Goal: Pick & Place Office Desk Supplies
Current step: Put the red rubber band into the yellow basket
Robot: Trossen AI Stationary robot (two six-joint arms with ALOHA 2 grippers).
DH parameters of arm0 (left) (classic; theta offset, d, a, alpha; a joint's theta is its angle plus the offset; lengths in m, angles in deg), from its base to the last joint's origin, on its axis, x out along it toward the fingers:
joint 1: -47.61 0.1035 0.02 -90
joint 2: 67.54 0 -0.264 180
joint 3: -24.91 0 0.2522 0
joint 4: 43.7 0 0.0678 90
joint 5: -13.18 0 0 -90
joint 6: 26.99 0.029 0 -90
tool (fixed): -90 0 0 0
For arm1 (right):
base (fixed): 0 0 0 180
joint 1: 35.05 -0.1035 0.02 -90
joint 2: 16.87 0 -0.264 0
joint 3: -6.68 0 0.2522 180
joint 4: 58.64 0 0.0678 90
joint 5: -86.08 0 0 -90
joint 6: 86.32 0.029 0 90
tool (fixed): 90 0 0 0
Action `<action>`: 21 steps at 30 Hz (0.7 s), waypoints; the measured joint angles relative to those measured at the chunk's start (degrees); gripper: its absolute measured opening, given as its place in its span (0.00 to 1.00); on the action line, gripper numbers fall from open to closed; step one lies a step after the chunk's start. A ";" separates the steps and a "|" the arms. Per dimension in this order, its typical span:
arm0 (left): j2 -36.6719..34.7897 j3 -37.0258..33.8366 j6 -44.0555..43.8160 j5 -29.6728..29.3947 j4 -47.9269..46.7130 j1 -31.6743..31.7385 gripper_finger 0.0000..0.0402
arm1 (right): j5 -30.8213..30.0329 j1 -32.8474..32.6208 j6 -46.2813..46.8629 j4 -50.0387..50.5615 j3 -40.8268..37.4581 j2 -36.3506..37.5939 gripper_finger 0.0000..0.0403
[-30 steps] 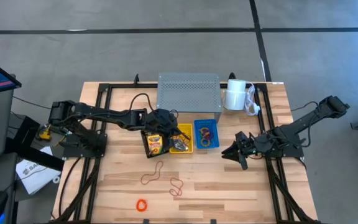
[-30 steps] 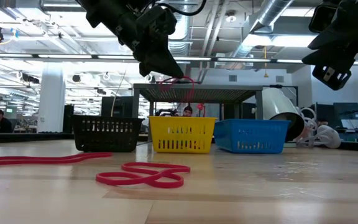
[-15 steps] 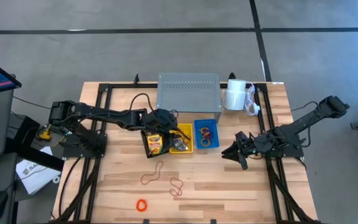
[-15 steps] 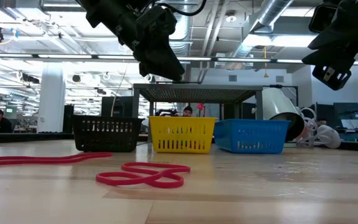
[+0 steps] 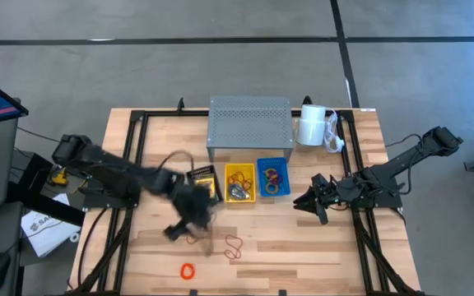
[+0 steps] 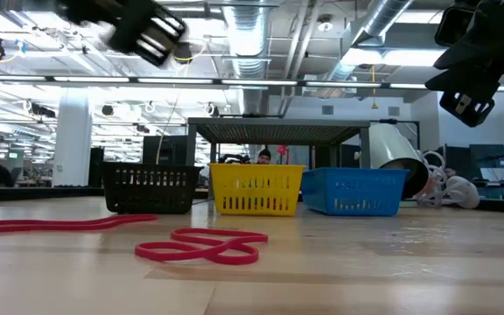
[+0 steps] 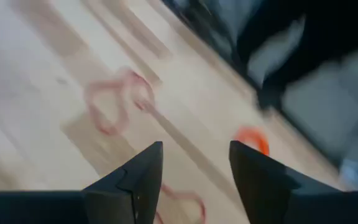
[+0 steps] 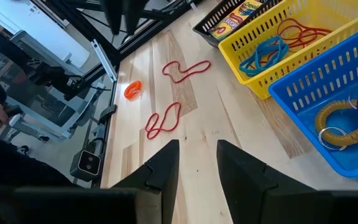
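Note:
My left gripper (image 5: 189, 220) is open and empty, above the table's near middle; it shows blurred in the low view (image 6: 143, 31) and in the high view. Under and beside it lie two red rubber-band loops and a small orange loop (image 5: 188, 270), all flat on the wood. A crayon box (image 5: 204, 179) lies in the black basket. The yellow basket (image 5: 227, 194) holds several bands (image 8: 263, 50). My right gripper (image 5: 307, 202) is open and empty, hovering at the right.
The blue basket (image 5: 260, 186) with coiled bands stands right of the yellow one. The grey perforated riser (image 5: 249, 121) and the white roll (image 5: 311, 125) stand at the far edge. Bare wood lies around the loose loops (image 8: 164, 119). People show in the room behind.
A red band hung from my left gripper above the yellow basket; half a second later it no longer hung there. My left gripper has since swung fast toward the table's near edge and a little left, to above the loose loops. My right arm has kept still.

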 joint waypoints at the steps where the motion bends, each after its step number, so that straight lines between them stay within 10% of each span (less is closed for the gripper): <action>1: -0.49 0.00 1.66 -2.93 -1.92 -2.84 0.44 | 0.00 -0.02 0.00 0.04 0.00 0.00 0.26; 11: -1.05 0.00 -4.14 -25.17 -1.48 -15.68 0.43 | 0.00 0.00 -0.01 0.03 0.00 0.00 0.26; 21: 8.03 -0.02 -15.83 -25.28 -0.57 -12.97 0.44 | 0.00 -0.01 -0.02 0.02 0.00 0.00 0.26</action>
